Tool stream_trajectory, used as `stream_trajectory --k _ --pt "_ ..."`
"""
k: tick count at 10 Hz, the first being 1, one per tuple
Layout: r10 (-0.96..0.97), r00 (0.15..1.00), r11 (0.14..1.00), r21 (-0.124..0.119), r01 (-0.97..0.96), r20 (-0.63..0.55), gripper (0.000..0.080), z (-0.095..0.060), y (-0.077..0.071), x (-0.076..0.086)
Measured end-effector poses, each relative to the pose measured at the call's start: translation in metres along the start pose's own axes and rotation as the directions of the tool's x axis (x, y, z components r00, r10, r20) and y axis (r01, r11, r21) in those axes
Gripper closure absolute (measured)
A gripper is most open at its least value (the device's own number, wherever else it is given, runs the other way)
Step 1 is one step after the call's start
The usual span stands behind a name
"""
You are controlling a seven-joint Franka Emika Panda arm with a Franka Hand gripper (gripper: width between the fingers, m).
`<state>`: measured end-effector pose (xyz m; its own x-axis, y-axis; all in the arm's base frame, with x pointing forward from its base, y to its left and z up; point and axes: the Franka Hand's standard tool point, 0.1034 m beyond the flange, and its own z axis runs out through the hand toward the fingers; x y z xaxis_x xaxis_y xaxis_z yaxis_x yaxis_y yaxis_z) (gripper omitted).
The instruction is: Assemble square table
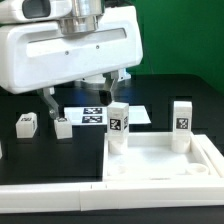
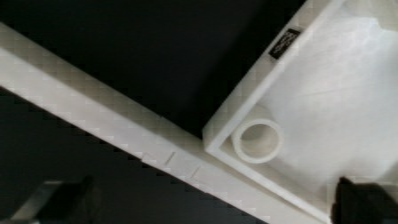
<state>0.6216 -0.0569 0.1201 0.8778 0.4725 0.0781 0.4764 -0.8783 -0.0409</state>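
The white square plate lies at the exterior view's right, and two white legs stand upright on its far side, each with a tag. Two more tagged legs lie loose on the black table at the left. My gripper hangs open above the table, in front of the plate's left corner, holding nothing. In the wrist view a corner of the plate shows with one round socket. Both dark fingertips are spread wide apart, and my gripper has nothing in it.
A long white border rail runs along the table's front, close beside the plate's corner. The marker board lies flat behind the legs. A green wall closes off the back.
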Motion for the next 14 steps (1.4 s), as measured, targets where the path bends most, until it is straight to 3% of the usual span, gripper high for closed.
stream_trajectory --k 1,3,5,6,9,10,12,14 --pt "0.085 0.996 0.996 0.01 -0.085 0.002 0.0151 0.001 0.0 -0.007" --pt "0.314 0.948 0.948 0.032 -0.316 0.05 0.0151 0.01 -0.002 -0.061" --pt "0.474 0.878 0.88 0.009 -0.476 0.06 0.0151 0.023 -0.009 -0.095" --pt "0.554 0.832 0.832 0.007 -0.554 0.041 0.0151 0.024 -0.012 -0.091" --pt "0.553 0.83 0.831 0.018 -0.556 0.072 0.0151 0.026 -0.015 -0.093" --pt "0.562 0.822 0.824 0.016 -0.566 0.09 0.0151 0.031 -0.012 -0.106" --pt "0.558 0.786 0.808 0.043 -0.588 0.265 0.0151 0.034 -0.023 -0.148" --pt "0.562 0.73 0.78 0.043 -0.624 0.389 0.0151 0.04 -0.036 -0.152"
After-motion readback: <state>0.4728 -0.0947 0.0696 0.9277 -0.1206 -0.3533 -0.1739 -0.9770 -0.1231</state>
